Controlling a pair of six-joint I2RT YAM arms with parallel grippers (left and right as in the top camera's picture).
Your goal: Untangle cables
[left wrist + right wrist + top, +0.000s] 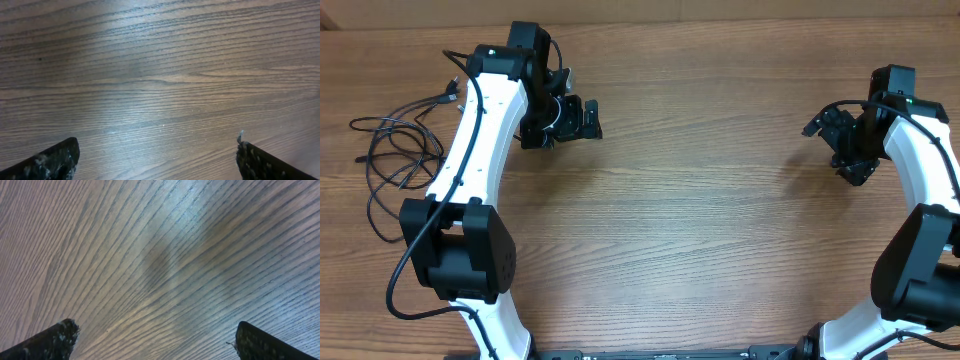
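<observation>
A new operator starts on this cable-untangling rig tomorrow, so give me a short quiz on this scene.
1. True or false: the left tool grips a cable.
2. Where do the cables lie in the overhead view? A: outside the left arm, at the left of the table. B: between the two arms. C: under the right tool.
3. Fill in: both tools' jaws stand ___.
Key: 1 false; 2 A; 3 open.

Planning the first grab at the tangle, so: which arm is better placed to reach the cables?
Left. The cables lie right beside the left arm; the open left end effector is far nearer them than the right end effector across the table.
</observation>
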